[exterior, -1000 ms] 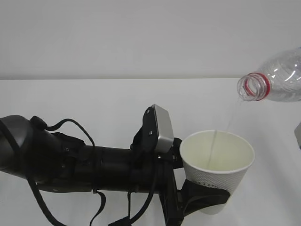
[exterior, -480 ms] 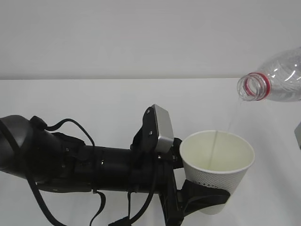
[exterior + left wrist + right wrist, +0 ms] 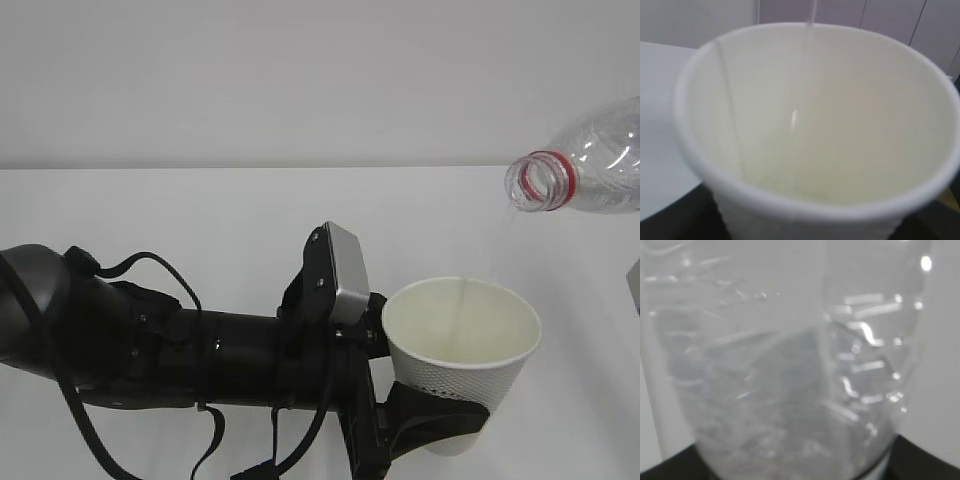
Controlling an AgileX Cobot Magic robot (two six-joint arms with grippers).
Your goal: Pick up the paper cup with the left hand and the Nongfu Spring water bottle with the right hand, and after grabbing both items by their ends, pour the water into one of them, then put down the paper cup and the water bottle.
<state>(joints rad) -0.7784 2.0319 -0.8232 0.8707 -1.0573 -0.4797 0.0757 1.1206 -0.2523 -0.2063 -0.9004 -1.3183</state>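
My left gripper (image 3: 436,418) is shut on the lower part of the white paper cup (image 3: 470,372), which stands upright above the table with its mouth open. The left wrist view is filled by the cup's (image 3: 805,100) inside, with a shallow pool of water (image 3: 805,172) at the bottom and a thin stream (image 3: 810,45) falling in. The clear Nongfu Spring water bottle (image 3: 585,170), with its red neck ring, lies tilted at the upper right, its open mouth above the cup. In the right wrist view the ribbed bottle (image 3: 790,365) fills the frame, and my right gripper (image 3: 800,472) is shut on its base.
The black left arm (image 3: 150,345) with loose cables and a silver-grey block (image 3: 345,272) stretches across the lower left. A white table (image 3: 200,210) runs back to a pale wall. A grey edge (image 3: 635,285) shows at the far right.
The stream from the bottle's mouth has thinned to a faint thread inside the cup. Cup, bottle and both arms have hardly moved.
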